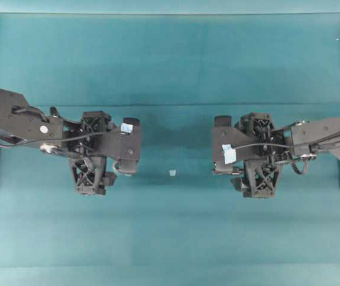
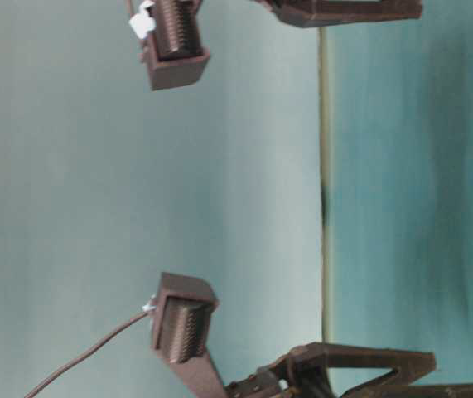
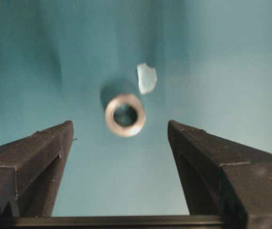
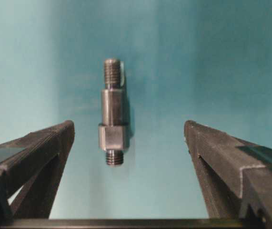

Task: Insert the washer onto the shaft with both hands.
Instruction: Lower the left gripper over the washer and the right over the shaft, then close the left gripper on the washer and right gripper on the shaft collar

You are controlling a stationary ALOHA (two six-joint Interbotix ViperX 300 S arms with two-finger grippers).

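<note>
Both claws stand wide apart and empty over the teal tabletop (image 1: 170, 65), nothing picked up yet. Left claw (image 3: 120, 131): the washer (image 3: 125, 115) lies flat just ahead of the open fingertips, roughly centred between them, hole facing up, with a pale blue-white scrap (image 3: 146, 78) just beside its far edge. Right claw (image 4: 128, 131): the shaft (image 4: 113, 111) lies on its side, lengthwise along the claw's line of sight, threaded ends fore and aft, left of centre between the fingers. Risks, as judged: the washer is low and flat, so closing fingers may ride over it or flick it away; the scrap could get pinched in with it. The off-centre shaft may roll or skew when the nearer finger meets it first, leaving a tilted grip that spoils the later mating. Overhead view shows both arms facing each other across the middle but partly hides both parts beneath them; only one scrap (image 1: 172, 173) shows between. Wrist views alone give clear part positions. Table-level view catches both parts only at its right edge.
</note>
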